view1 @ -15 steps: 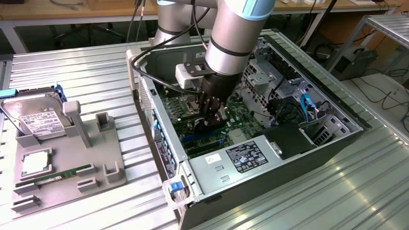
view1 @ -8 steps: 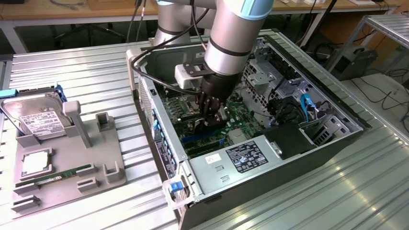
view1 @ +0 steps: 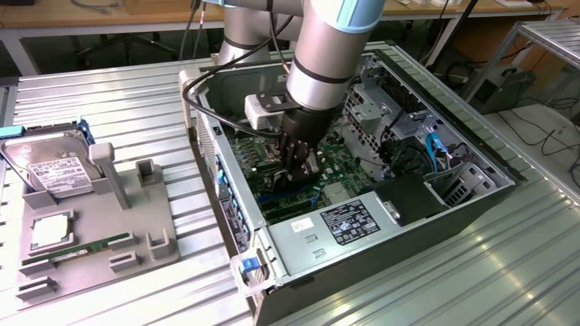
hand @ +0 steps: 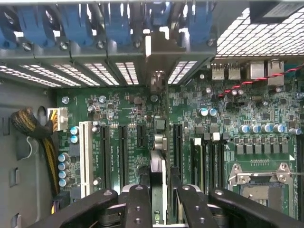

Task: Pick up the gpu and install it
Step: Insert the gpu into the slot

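In the exterior view, the hand (view1: 295,170) is reaching down inside the open metal computer case (view1: 471,197), gripping the thin black gpu (view1: 303,166) upright over the green motherboard (view1: 340,173). In the wrist view, the black fingers (hand: 137,204) are clamping the gpu (hand: 158,173) edge-on, standing among the long slots (hand: 121,149), its silver bracket (hand: 159,59) sitting against the perforated rear wall.

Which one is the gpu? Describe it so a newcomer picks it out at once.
Find the open computer case on the metal table; the arm's pincer reaches into it over the green motherboard. The gpu is the thin card gripped edge-on in the pincer, above the black slots, unlike the hard drive and the RAM stick, which sit outside on the grey holder.
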`<state>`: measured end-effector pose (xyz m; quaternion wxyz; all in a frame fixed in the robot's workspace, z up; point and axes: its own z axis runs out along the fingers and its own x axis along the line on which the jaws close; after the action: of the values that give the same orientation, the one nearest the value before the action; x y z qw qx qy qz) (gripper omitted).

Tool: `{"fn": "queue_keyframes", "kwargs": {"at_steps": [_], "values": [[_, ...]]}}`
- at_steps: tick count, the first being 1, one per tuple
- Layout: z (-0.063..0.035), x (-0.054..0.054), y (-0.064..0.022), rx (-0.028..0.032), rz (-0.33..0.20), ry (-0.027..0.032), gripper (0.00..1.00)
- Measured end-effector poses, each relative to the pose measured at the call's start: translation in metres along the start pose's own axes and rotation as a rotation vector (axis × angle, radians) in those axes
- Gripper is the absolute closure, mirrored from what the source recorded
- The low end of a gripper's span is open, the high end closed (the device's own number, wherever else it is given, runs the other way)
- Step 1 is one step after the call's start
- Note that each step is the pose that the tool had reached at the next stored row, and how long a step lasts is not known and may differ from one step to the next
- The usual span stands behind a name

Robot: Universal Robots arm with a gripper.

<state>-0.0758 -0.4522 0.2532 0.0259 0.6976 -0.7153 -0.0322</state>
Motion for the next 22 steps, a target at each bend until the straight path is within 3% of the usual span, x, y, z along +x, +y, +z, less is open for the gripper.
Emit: {"fn": "queue_keyframes", "kwargs": {"at_steps": [9, 10, 12, 19, 20, 22], "values": [[0.0037, 0.000, -0.0001, -0.0036, 0.000, 0.0007, 0.74], [0.0047, 0.000, -0.0001, -0.0034, 0.000, -0.0028, 0.74], [0.0035, 0.000, 0.0000, -0.0032, 0.000, -0.0003, 0.67], [-0.0285, 0.000, 0.0031, -0.0035, 0.000, -0.0002, 0.67], [-0.0295, -0.001, 0.0048, -0.0033, 0.000, 0.0018, 0.67], [-0.0295, -0.005, 0.0056, -0.0031, 0.001, 0.0147, 0.81]]}}
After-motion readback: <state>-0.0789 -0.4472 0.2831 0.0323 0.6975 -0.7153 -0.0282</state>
